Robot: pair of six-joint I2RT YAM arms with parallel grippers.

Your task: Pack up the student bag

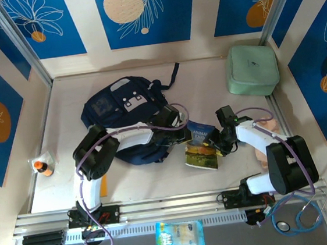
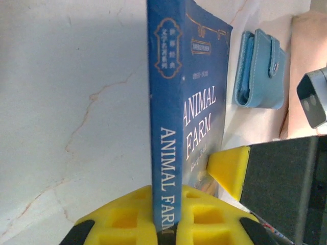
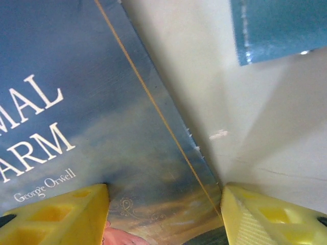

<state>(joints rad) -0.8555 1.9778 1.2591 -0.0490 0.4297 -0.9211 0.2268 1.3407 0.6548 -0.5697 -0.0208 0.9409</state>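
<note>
The student bag (image 1: 121, 106), navy with pale panels, lies at the table's centre left. Just right of it, a blue "Animal Farm" book (image 1: 201, 148) lies cover up, its spine side tipped up. My left gripper (image 1: 178, 131) is shut on its spine; the left wrist view has the spine (image 2: 166, 127) pinched between both yellow pads, gripper (image 2: 166, 206). My right gripper (image 1: 217, 146) is open at the book's other side. In the right wrist view its gripper (image 3: 166, 209) straddles the cover's edge (image 3: 102, 102), one fingertip (image 3: 66, 212) on the cover, the other on the table.
A blue wallet (image 2: 259, 71) lies on the table beyond the book. A pale green zip case (image 1: 252, 69) sits at the back right. An orange-capped bottle (image 1: 42, 167) stands at the left edge. A snack packet (image 1: 179, 235) and a stethoscope (image 1: 296, 217) lie by the front rail.
</note>
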